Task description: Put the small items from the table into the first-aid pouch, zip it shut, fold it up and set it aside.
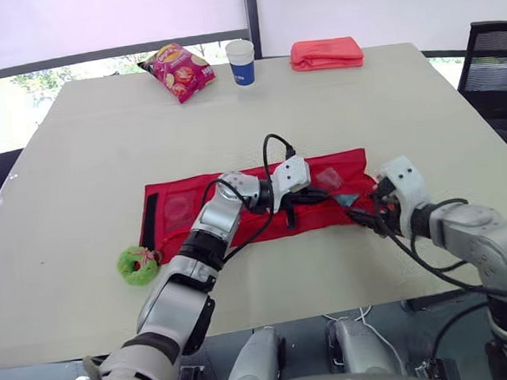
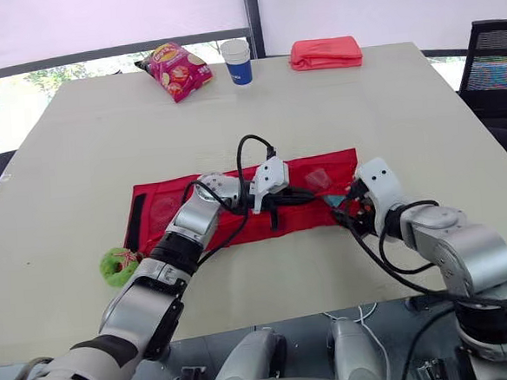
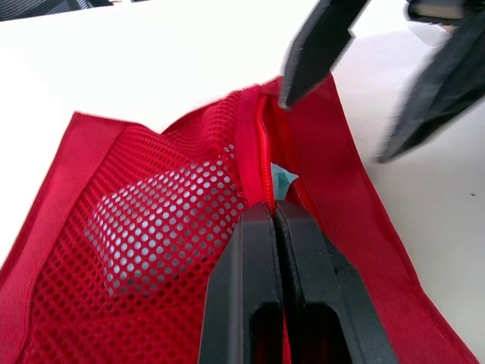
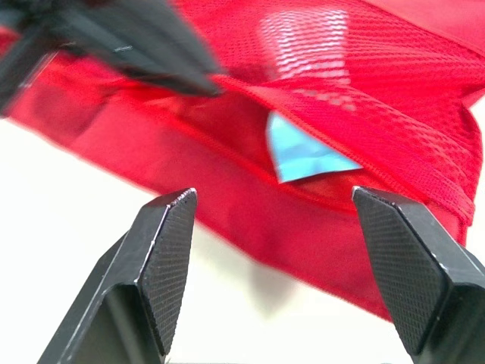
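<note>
From the head, the red pouch (image 1: pixel 181 208) lies opened out flat on the pale surface (image 1: pixel 103 148), towards its near edge. The left jaws rest on the middle of the pouch, pointing along it to the robot's right. The right jaws sit at the pouch's right end, facing the left ones, with a short stretch of red cloth between the two. A green round thing (image 1: pixel 139 265) lies on the surface just beside the pouch's left end. At the far edge are a snack bag (image 1: pixel 178 71), a paper cup (image 1: pixel 241 62) and a folded coral cloth (image 1: pixel 327 53), all well apart from the pouch.

From the left wrist, the left jaws are pressed fully together on the pouch, right on the line of the zip (image 3: pixel 263 163). A mesh pocket (image 3: pixel 151 227) lies to one side of it. The corner of a blue packet (image 3: pixel 285 180) peeps out of the opening just ahead of the tips. Beyond it the right jaws stand apart.

From the right wrist, the right jaws are spread wide with nothing between them, over bare surface just beside the pouch's edge. The blue packet sticks out from under the mesh.
</note>
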Motion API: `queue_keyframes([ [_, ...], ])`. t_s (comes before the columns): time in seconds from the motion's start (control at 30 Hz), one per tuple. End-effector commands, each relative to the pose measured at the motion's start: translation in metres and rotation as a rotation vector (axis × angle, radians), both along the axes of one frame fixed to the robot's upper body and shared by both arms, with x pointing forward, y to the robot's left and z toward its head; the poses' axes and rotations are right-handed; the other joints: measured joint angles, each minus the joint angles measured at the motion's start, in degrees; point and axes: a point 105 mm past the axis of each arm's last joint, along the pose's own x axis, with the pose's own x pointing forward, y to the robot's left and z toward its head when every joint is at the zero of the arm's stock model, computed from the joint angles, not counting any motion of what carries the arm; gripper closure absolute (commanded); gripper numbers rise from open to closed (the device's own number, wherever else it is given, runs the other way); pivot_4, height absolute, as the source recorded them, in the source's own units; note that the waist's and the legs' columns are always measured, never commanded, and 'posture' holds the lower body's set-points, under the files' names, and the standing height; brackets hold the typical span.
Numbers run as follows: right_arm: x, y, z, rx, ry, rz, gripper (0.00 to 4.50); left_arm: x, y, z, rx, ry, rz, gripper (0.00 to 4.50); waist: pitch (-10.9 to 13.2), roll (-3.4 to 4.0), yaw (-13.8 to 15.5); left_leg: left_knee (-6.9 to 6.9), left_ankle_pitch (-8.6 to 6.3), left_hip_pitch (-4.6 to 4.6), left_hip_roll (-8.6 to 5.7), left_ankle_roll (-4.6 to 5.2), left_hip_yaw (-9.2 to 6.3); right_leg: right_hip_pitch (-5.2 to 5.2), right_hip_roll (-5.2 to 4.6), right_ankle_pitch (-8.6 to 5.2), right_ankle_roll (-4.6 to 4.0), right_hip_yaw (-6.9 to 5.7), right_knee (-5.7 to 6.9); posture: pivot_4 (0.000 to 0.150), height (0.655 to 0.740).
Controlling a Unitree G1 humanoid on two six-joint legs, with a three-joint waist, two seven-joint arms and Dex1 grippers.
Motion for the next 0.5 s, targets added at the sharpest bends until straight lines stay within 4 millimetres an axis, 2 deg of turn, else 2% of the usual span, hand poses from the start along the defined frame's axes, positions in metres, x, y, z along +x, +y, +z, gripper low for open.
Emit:
queue_keyframes([
  [0.03, -0.004, 0.007, 0.006, 0.010, -0.072, 0.066, 1.82, 0.002, -0.002, 0.014, -0.028, -0.051, -0.010, 4.50, 0.00, -0.01, -0.07, 0.00, 0.00, 0.00, 0.01, 0.00, 0.00, 0.00, 0.01, 0.00, 0.00, 0.00, 0.00, 0.150, 0.7395],
  [0.07, -0.004, 0.008, 0.004, 0.009, -0.074, 0.070, 2.20, 0.002, -0.002, 0.014, -0.029, -0.051, -0.012, 4.50, 0.00, -0.01, -0.07, 0.00, 0.00, 0.00, 0.03, 0.00, -0.01, 0.00, 0.02, 0.00, 0.00, -0.01, 0.00, 0.150, 0.7395],
  [0.2, 0.006, 0.012, -0.010, 0.005, -0.086, 0.028, 4.34, 0.001, -0.003, 0.014, -0.029, -0.052, -0.021, 4.50, 0.00, -0.01, -0.04, 0.00, 0.01, 0.00, 0.04, -0.02, 0.00, 0.00, 0.01, 0.00, 0.00, -0.01, 0.00, 0.150, 0.7395],
  [0.33, 0.024, 0.007, -0.023, -0.059, -0.148, -0.032, 4.44, -0.002, -0.004, 0.013, -0.028, -0.054, -0.035, 4.50, 0.00, -0.01, -0.01, 0.01, 0.13, 0.00, 0.01, -0.22, 0.02, 0.00, 0.00, 0.00, 0.00, 0.00, -0.01, 0.150, 0.7395],
  [0.5, 0.049, 0.009, -0.016, -0.044, -0.253, -0.094, 4.44, -0.007, -0.007, 0.011, -0.027, -0.052, -0.058, 4.50, 0.00, -0.01, -0.02, 0.00, 0.14, 0.00, 0.02, -0.24, 0.02, -0.01, 0.01, 0.00, -0.01, 0.02, 0.00, 0.150, 0.7395],
])
